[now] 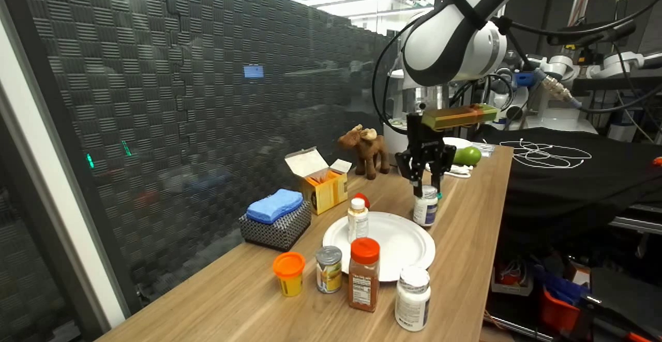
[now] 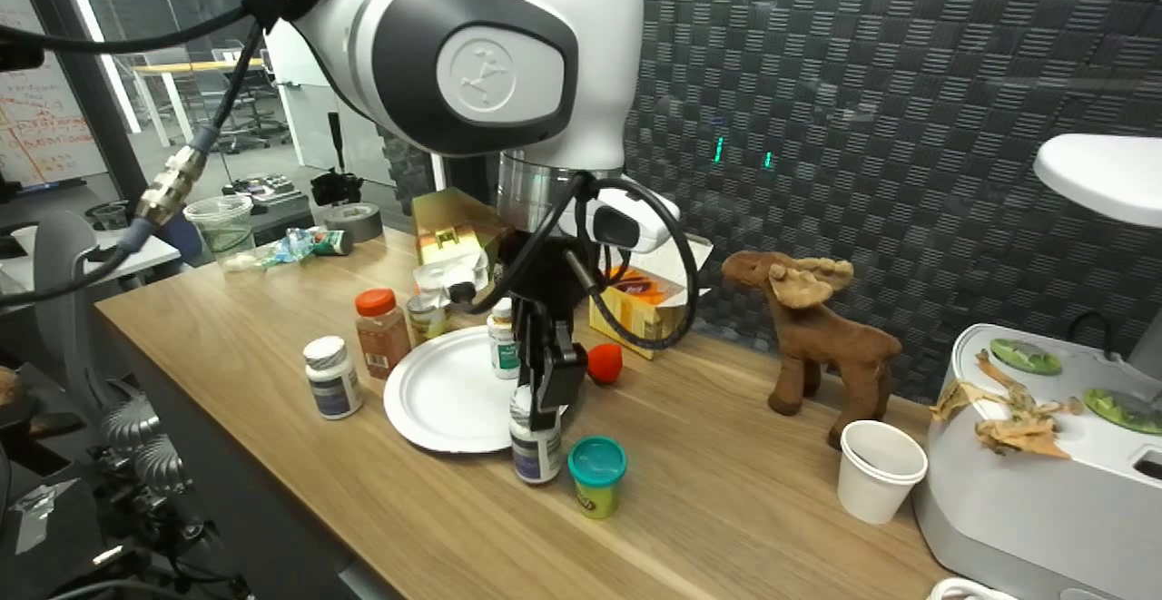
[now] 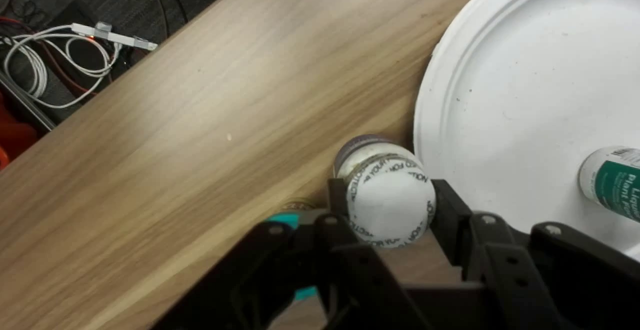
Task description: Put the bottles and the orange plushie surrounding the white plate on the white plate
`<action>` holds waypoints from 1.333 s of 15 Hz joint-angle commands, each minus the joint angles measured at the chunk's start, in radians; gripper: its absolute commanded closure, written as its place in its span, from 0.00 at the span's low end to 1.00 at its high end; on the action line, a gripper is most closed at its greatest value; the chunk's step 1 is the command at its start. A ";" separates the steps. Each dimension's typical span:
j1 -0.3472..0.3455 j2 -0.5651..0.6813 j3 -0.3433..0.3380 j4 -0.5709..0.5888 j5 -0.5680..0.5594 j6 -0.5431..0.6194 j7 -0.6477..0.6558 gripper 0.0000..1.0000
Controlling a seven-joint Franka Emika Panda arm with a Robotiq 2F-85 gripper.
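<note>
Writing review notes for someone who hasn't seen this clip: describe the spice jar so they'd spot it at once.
On the wooden table, find the round white plate. Beside it, in both exterior views, the spice jar stands upright between a silver can and a white-capped bottle. It alone has an orange-red cap over a reddish-brown body.

Plate [image 3: 525, 95]: plain wht. Slim btl [image 3: 620, 185]: wht w/ green label, wht lettering. Stout btl [image 3: 391, 210] at blk gripper [image 1: 426, 186]: wht cap ringed w/ blk print. Other stout btl [image 2: 332, 380]: wht, purple-blue on label. Spice jar [image 1: 364, 280]: red-brn, orange-red lid. Plushie [image 2: 604, 364]: orange-red. Orange-lid tub [image 1: 290, 282]: ylw. Carton [image 1: 333, 192]: ylw, wht flaps. Toy moose [image 2: 831, 341]: brn, tan antlers. Cup [image 2: 876, 482]: wht. Cloth [image 1: 274, 206]: blue. Box under it [image 1: 283, 232]: blk/gray speckle. Wall [image 1: 181, 150]: dk gray checks, fine stripes. Desk [image 1: 232, 295]: brn woodgrain.
</note>
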 commanded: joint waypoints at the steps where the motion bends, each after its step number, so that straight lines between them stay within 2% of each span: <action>1: 0.020 -0.084 0.010 -0.007 -0.024 0.000 0.024 0.81; 4: 0.028 -0.080 0.029 0.030 -0.019 0.004 0.003 0.81; 8: 0.030 0.008 0.060 0.122 0.027 -0.013 -0.048 0.81; 14: 0.039 0.158 0.091 0.253 0.058 -0.033 -0.056 0.81; 20: 0.050 0.215 0.107 0.319 0.057 -0.057 -0.053 0.81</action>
